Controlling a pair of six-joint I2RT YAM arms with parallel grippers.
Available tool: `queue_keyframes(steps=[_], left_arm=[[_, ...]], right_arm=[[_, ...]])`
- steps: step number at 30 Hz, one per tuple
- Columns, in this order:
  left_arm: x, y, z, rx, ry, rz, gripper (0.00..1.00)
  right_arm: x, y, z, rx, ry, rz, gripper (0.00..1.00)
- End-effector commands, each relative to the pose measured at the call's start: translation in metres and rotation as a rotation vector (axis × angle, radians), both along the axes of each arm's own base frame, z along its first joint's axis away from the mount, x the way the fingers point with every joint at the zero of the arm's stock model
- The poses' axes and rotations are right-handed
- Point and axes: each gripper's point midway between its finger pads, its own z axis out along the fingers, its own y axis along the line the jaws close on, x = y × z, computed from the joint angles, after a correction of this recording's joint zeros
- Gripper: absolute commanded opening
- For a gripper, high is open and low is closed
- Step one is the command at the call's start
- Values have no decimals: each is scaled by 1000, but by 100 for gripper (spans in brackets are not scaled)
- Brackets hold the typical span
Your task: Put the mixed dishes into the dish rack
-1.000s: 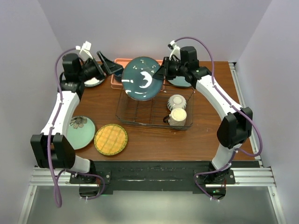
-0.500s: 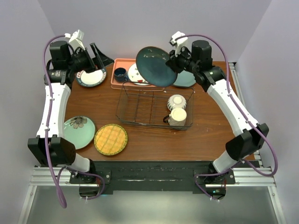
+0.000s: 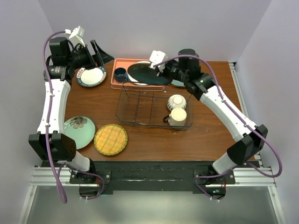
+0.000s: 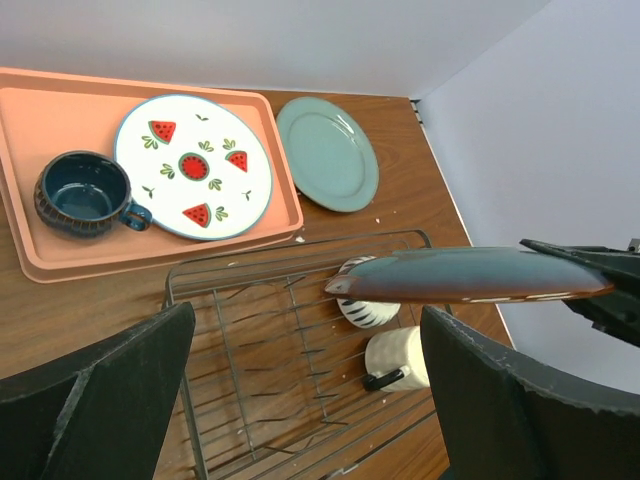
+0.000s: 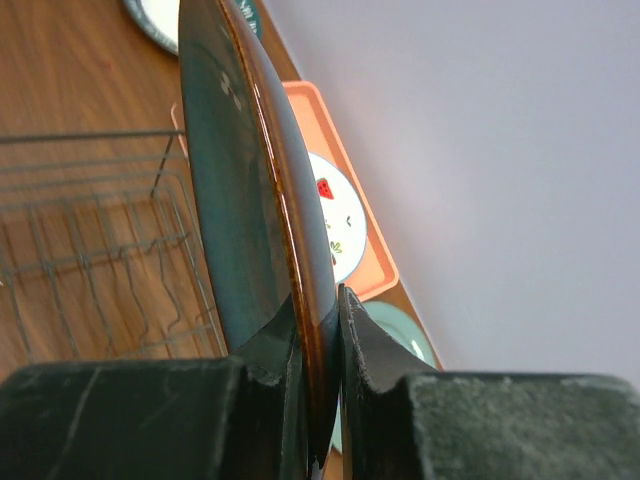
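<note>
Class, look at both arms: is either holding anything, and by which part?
The right gripper pinches the dark teal plate by its rim; the left gripper, open, holds nothing.

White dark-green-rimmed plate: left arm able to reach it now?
Probably yes: the left gripper hangs open and empty by the white dark-green-rimmed plate, nothing on it, but faces the dish rack.

Teal plate (image 3: pixel 147 74) hangs level over dish rack (image 3: pixel 140 110).

The dark teal plate (image 4: pixel 470 276) is brown-rimmed, the woven-pattern plate (image 3: pixel 110 139) yellow, the tray (image 4: pixel 60 108) salmon-pink
</note>
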Motion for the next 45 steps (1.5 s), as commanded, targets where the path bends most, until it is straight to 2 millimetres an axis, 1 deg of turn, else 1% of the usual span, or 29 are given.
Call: queue_keyframes(steps=[1, 3, 4, 5, 7, 14, 21, 22, 23, 25, 26, 30, 33, 34, 36, 37, 40, 42, 45], left_arm=[[-2, 0, 10, 14, -31, -19, 100], [-2, 0, 8, 15, -30, -16, 100], [-3, 0, 7, 15, -30, -16, 100], [-3, 1, 7, 14, -29, -14, 100], [-1, 1, 3, 12, -22, -12, 100], [0, 0, -2, -2, -12, -13, 100], [2, -1, -8, -7, -2, -15, 100], [1, -1, -7, -7, -3, -15, 100], [1, -1, -8, -7, -3, -17, 100], [1, -1, -9, -7, 0, -15, 100], [2, -1, -10, -6, 1, -15, 100], [2, -1, -12, -5, 3, -16, 100], [1, -1, -12, -3, 2, -17, 100], [1, 0, -12, -4, 3, -13, 100], [1, 0, -12, 0, 2, -15, 100], [1, 1, -12, 1, 2, -12, 100], [1, 0, -15, 0, 8, -13, 100], [0, 0, -15, 0, 8, -15, 100], [0, 0, -17, -1, 11, -16, 100]], right_arm=[[4, 4, 57, -11, -267, -1, 0], [4, 8, 47, -26, -256, 1, 0], [5, 9, 38, -46, -250, 3, 0], [5, 10, 35, -52, -251, 1, 0], [6, 12, 24, -73, -235, 4, 0], [5, 23, 1, -90, -198, 28, 0], [12, 29, -14, -98, -206, 6, 0], [14, 29, -19, -105, -205, 2, 0], [15, 30, -17, -97, -219, -8, 0], [18, 30, -22, -99, -219, -17, 0], [18, 31, -18, -90, -233, -20, 0], [20, 31, -17, -84, -245, -33, 0], [18, 30, -10, -72, -260, -39, 0], [17, 28, 4, -39, -294, -49, 0], [15, 26, 13, -21, -315, -55, 0], [13, 25, 21, -6, -330, -60, 0], [14, 23, 28, 3, -346, -66, 0], [15, 24, 26, -4, -350, -69, 0], [18, 22, 17, -21, -340, -79, 0]])
